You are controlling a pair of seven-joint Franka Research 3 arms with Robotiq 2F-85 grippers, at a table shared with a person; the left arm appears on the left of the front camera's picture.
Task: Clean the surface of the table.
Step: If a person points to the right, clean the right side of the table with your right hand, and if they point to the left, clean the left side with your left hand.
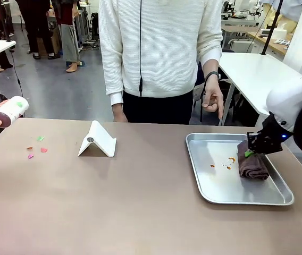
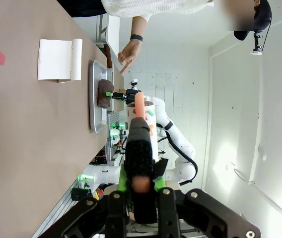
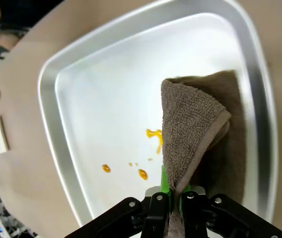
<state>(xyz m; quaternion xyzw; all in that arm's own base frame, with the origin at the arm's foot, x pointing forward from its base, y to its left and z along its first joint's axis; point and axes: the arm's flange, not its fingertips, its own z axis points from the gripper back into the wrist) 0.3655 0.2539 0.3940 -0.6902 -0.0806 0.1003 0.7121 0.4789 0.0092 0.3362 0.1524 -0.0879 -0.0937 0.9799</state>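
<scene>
Towel (image 3: 200, 129) pinched in right end effector (image 3: 173, 191) by the tray (image 1: 215, 186) spill (image 1: 228, 162); left end effector (image 2: 141, 186) clamps lint roller (image 1: 5, 112), seemingly for table (image 1: 114, 212) scraps (image 1: 43, 150).

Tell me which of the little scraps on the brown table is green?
The green scrap, lying farthest toward the person; the orange scrap, red scrap and pink scrap lie nearer the robot's side.

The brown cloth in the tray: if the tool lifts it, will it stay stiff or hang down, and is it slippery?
Probably floppy: the cloth folds and drapes from the right tool, which pinches its edge. Likely light, as it is only terry fabric. Its looped pile looks rough, so it should hardly slip.
</scene>
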